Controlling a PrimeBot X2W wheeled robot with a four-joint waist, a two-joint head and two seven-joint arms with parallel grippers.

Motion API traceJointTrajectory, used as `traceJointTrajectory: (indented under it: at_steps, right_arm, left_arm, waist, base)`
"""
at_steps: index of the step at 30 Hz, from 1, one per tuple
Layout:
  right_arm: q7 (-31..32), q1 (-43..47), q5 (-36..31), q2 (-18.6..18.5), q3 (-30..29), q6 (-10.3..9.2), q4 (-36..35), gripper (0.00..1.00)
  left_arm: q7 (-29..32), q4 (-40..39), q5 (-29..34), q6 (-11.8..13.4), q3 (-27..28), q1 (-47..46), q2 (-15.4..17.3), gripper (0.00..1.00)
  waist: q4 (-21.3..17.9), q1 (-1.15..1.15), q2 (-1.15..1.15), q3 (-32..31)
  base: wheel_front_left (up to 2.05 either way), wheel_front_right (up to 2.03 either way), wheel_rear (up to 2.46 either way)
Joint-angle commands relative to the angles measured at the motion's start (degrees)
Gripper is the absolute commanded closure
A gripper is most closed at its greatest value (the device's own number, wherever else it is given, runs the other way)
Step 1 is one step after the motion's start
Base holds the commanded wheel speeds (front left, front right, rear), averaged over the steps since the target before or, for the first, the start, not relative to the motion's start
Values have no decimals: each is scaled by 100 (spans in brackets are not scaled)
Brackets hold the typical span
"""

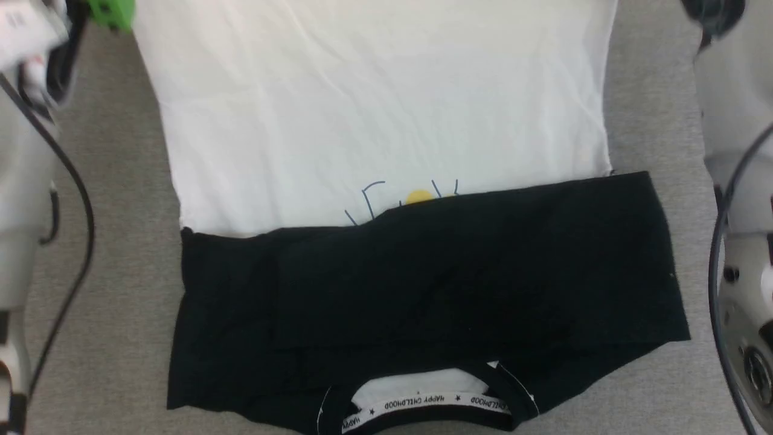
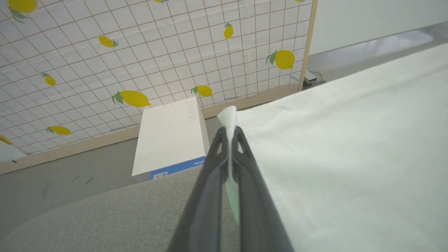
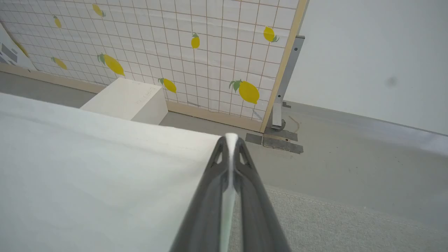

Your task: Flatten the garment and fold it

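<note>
The garment (image 1: 374, 109) lies on the grey table (image 1: 109, 338) in the head view, its white body stretching away and its black sleeves (image 1: 423, 290) folded across the chest, half covering the yellow-and-blue print. The lettered collar is nearest me. In the left wrist view my left gripper (image 2: 229, 134) is shut on a corner of the garment (image 2: 350, 147), white cloth poking out past the fingertips. In the right wrist view my right gripper (image 3: 231, 143) is likewise shut on the opposite far corner of the garment (image 3: 98, 175).
Beyond the table edge a white box (image 2: 171, 140) stands on the floor before a lemon-patterned grid screen (image 2: 140, 52). A metal post foot (image 3: 280, 119) sits by the wall. Pale forearms with black cables flank the garment in the head view.
</note>
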Motion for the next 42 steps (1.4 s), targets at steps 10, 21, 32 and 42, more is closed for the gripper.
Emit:
traceJointTrajectory:
  at_steps: [10,21,32,42]
  right_arm:
    - [-229,2092,1252,-819,756,-9,-1498,100]
    - [361,5407,1721,-980,-31,-9,-4185,100]
    - [1695,7391,1273,-733,-580,-9,-5200,100]
    - [2602,8366,931,-385,-935,-9,-5328,100]
  left_arm:
    - [-533,-956,-355,-72,-65,1935,181,100]
    - [-832,-2518,-917,484,53,4543,364,100]
    - [-565,-2853,-1441,412,-334,6120,461,100]
    - [-302,-2716,-1567,275,-761,6519,372,100]
  waist:
    - [257,0,0,-1538]
    - [454,0,0,-1920]
    - [622,0,0,-2106]
    - [768,0,0,-2235]
  base:
    - [0,0,0]
    - [0,0,0]
    - [0,0,0]
    - [0,0,0]
